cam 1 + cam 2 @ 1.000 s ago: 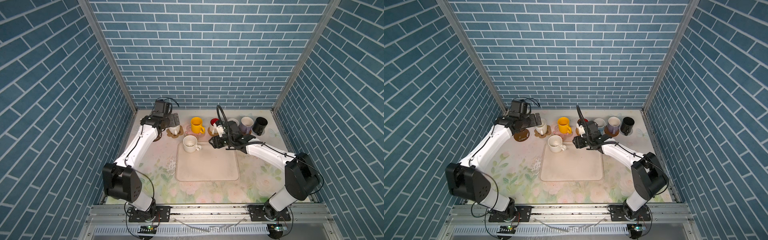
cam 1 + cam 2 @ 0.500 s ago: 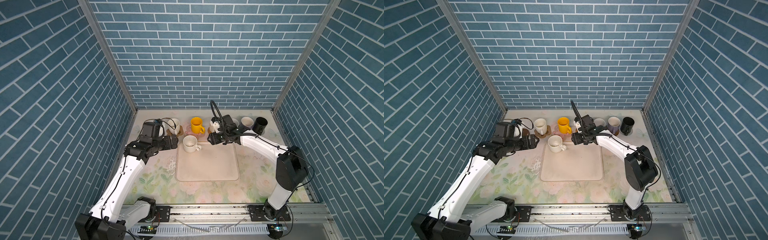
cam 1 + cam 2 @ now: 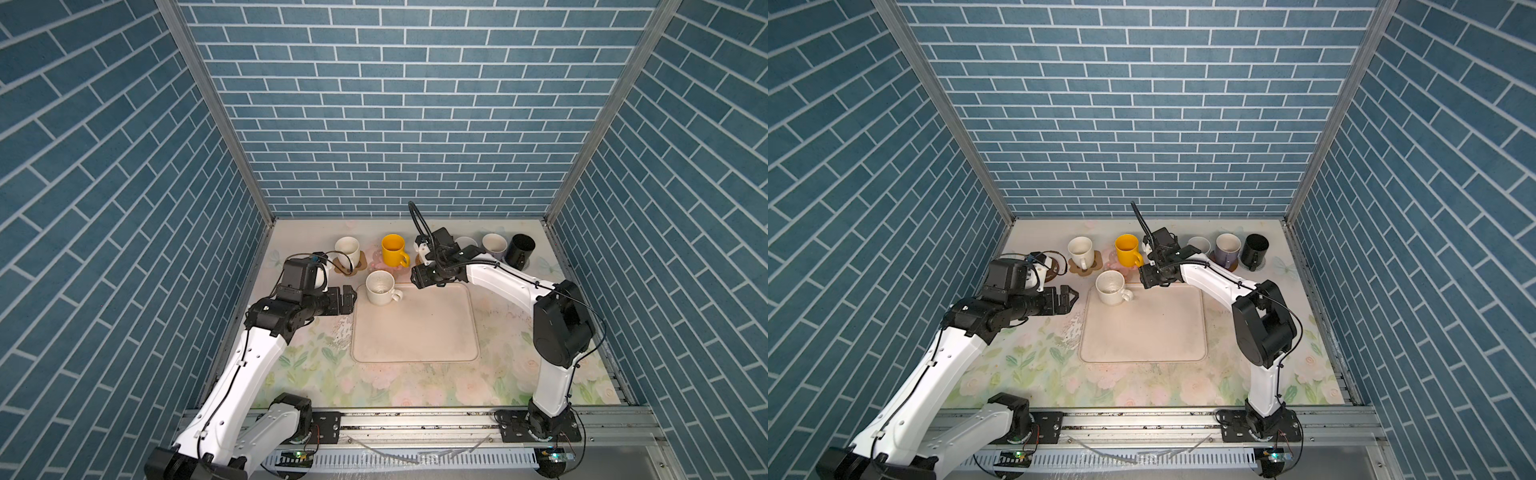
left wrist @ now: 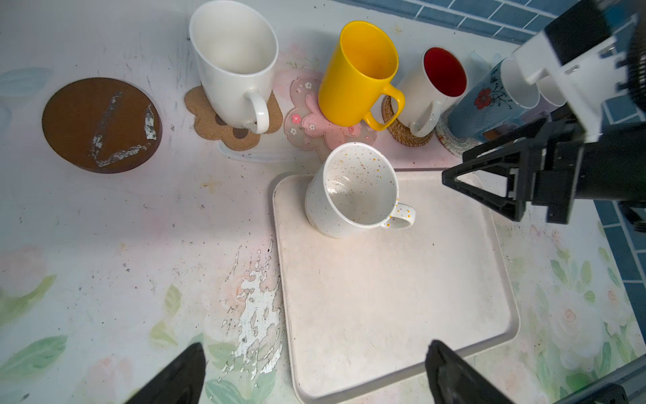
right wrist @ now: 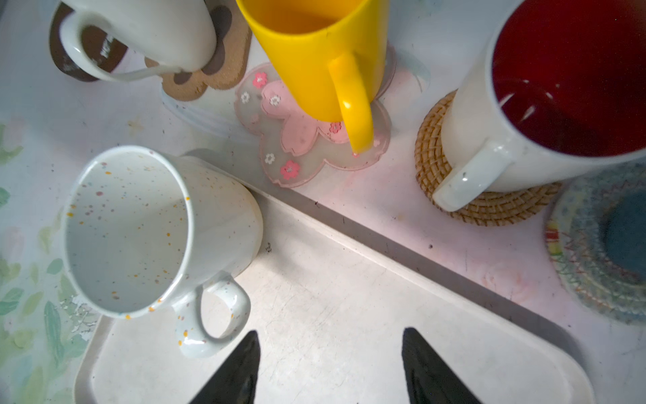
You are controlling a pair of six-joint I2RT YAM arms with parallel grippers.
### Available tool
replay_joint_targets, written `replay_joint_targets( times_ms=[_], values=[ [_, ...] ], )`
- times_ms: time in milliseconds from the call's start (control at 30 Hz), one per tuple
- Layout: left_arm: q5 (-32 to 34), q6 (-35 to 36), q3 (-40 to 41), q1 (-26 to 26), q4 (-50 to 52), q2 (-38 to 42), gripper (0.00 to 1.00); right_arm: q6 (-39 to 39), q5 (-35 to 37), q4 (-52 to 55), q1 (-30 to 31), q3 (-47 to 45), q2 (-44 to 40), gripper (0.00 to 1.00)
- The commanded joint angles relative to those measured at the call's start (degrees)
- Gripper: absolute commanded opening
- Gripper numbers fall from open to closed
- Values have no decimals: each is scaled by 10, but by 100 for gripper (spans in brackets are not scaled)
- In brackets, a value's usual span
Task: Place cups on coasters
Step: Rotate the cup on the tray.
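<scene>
A speckled cream cup (image 3: 380, 286) stands upright on the far left corner of the cream tray (image 3: 415, 332), on no coaster. My left gripper (image 3: 352, 297) hangs open just left of it, and my right gripper (image 5: 332, 363) is open with the cup's handle (image 5: 213, 314) beside one fingertip. A bare brown round coaster (image 4: 101, 124) lies at the back left. In the back row, a white cup (image 4: 234, 63) sits on the paw coaster (image 4: 209, 119), and a yellow cup (image 4: 360, 70) on the pink flower coaster (image 4: 314, 129). A red-inside cup (image 4: 433, 91) sits on the rattan coaster (image 4: 402, 133).
Further right in the back row stand a light blue cup (image 4: 482, 112) on a pale woven coaster (image 4: 451, 143), a lavender cup (image 3: 494, 245) and a black cup (image 3: 521, 249). Brick walls close in three sides. The floral mat has a scuffed patch (image 4: 255, 300) by the tray.
My left gripper has drawn back from the white cup in the back row to the tray's left edge beside the speckled cup. My right gripper has shifted slightly left towards that cup.
</scene>
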State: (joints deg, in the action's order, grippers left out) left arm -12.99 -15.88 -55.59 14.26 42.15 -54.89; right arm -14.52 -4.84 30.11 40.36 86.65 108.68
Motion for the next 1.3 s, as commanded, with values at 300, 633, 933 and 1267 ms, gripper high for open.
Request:
replay_joint_targets(
  times_ms=[300, 633, 933, 1267],
  values=[
    [-13, -7, 7, -28, -15, 1, 99, 18, 31, 23, 37, 7, 15, 65],
    [-25, -10, 11, -48, -19, -5, 99, 15, 36, 21, 82, 21, 45, 65],
    [-18, -9, 11, -48, -15, -11, 99, -1, 32, 4, 106, 22, 44, 64],
    [-8, -7, 11, -48, -12, -8, 99, -49, 56, -40, 132, 8, 36, 63]
  ],
)
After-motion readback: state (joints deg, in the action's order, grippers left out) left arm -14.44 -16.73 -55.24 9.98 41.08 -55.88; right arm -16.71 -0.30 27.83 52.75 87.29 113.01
